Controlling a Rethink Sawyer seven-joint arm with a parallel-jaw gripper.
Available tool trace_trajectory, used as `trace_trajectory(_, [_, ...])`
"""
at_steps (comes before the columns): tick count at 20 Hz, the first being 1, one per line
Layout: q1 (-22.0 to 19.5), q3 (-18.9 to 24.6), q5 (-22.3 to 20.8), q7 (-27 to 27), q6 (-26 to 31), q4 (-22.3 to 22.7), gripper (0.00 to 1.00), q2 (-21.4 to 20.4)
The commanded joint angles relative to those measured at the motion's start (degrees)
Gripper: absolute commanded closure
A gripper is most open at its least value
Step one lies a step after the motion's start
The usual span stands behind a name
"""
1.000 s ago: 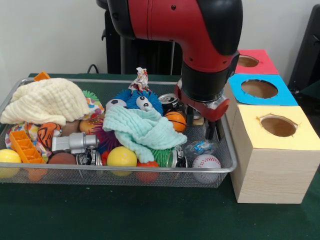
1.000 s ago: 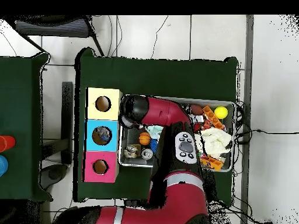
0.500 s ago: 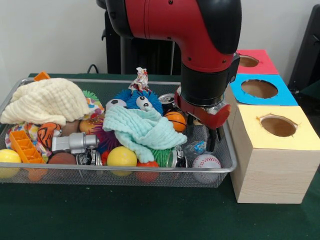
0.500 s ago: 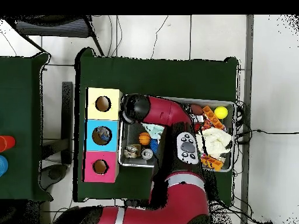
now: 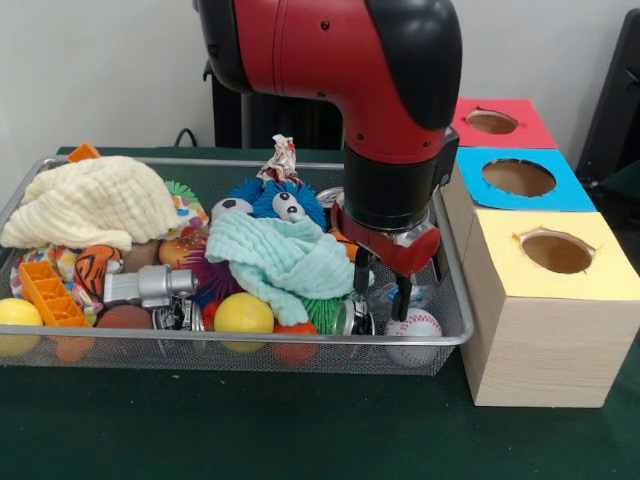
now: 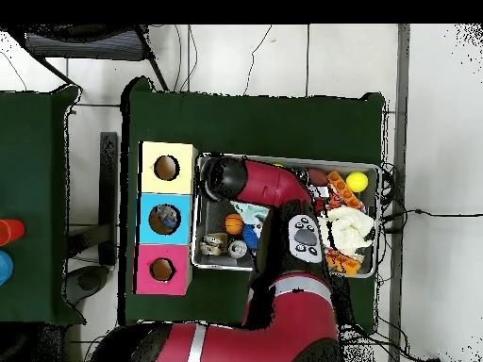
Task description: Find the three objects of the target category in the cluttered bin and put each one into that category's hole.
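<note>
Surface [image 5: 250, 440]: green cloth; the wire-mesh bin [image 5: 300, 350] and three boxes are carried on it.
Wire-mesh bin: heaped with cloths, balls, cans and toys.
Boxes: yellow-topped box [image 5: 545, 300], blue-topped box [image 5: 520, 178] and red-topped box [image 5: 497, 122] in a row beside the bin, each with one round hole.
Target category: not shown by the frames; judged to be balls.
Claw [image 5: 383, 285]: fingers apart, nothing held; hung low over the bin's corner next to the boxes.
Baseball [image 5: 412, 328]: against the bin wall, just below and beside the claw. Judged light, hard, smooth; best taken across its middle, or it may roll.
Crinkled wrapper [image 5: 385, 298]: beside the baseball, under the claw; may foul the grasp.
</note>
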Motion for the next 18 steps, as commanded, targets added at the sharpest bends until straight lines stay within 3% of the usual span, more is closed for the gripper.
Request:
trace_trajectory(1, [-0.79,0.42,0.97,6.54,2.36,1.52,0.0,3.61])
trace_trajectory(7, [-0.41,0.82,2.36,6.84,9.28,0.56,0.0,4.3])
trace_trajectory(18, [0.42,0.6,2.57,7.7,13.71,-1.38,0.0,4.75])
